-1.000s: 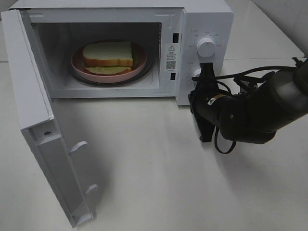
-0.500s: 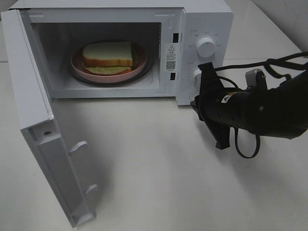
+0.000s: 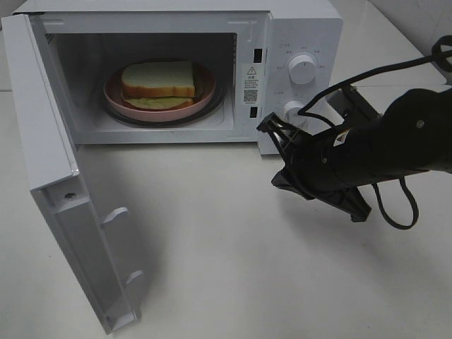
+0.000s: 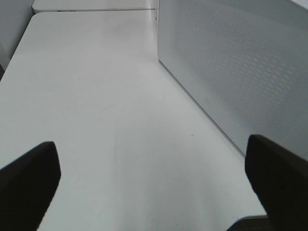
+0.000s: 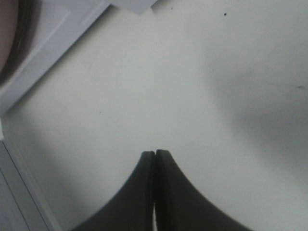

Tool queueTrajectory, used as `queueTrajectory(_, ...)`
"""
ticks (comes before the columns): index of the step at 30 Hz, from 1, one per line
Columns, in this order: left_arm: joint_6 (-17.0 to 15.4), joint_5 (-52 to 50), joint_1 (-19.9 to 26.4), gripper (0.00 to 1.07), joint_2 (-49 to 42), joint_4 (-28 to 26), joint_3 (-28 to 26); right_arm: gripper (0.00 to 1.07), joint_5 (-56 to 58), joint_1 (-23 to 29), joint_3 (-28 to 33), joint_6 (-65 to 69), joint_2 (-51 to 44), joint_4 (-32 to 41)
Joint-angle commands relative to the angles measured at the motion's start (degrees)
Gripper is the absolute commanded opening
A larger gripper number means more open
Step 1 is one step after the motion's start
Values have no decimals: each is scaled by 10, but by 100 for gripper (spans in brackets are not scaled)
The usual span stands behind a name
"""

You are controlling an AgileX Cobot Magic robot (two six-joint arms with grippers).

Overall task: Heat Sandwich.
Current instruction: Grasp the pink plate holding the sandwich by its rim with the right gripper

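Observation:
The sandwich [image 3: 157, 79], white bread with tan crust and pale green filling, lies on a round pink plate [image 3: 113, 95] inside the open white microwave [image 3: 304, 28]. Its door [image 3: 49, 141] stands swung wide open to the left. My right gripper [image 3: 277, 179] is shut and empty, low over the table in front of the control panel, below the lower knob [image 3: 292, 108]. In the right wrist view its fingers [image 5: 155, 192] are pressed together above bare table. My left gripper [image 4: 154, 187] is open and empty beside a perforated white microwave panel [image 4: 231, 72]; it is out of the exterior view.
The upper knob [image 3: 302, 68] sits on the panel above the lower one. The white table [image 3: 233, 268] spreads in front of the microwave. The open door juts toward the front left. Black cables [image 3: 395, 212] hang from the right arm.
My right arm has turned and moved toward the front: the gripper left the lower knob and now points left and down toward the table. The sandwich, plate and door have not moved.

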Motion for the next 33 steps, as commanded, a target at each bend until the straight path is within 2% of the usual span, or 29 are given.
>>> queueTrajectory(1, -2, -6, 1, 100, -5, -1, 1, 0, 70, 2, -26, -66, -13, -34)
queueTrajectory(6, -2, -6, 1, 100, -5, -1, 1, 1, 164, 2, -54, -149, -19, -49)
queueTrajectory(14, -2, -6, 1, 100, -5, -1, 1, 4, 255, 2, -73, -285, -19, -49)
queueTrajectory(22, -2, -6, 1, 100, -5, -1, 1, 6, 394, 2, -104, -521, -19, -49)
queueTrajectory(23, -2, -6, 1, 100, -5, -1, 1, 6, 394, 2, -104, -521, -19, -49)
queueTrajectory(25, -2, -6, 1, 100, -5, -1, 1, 7, 421, 2, -104, -618, -19, -50)
queueTrajectory(31, -2, -6, 1, 100, -5, -1, 1, 9, 452, 2, -104, -791, -19, -67)
queueTrajectory(33, -2, -6, 1, 100, -5, -1, 1, 9, 451, 2, -104, -814, -19, -69)
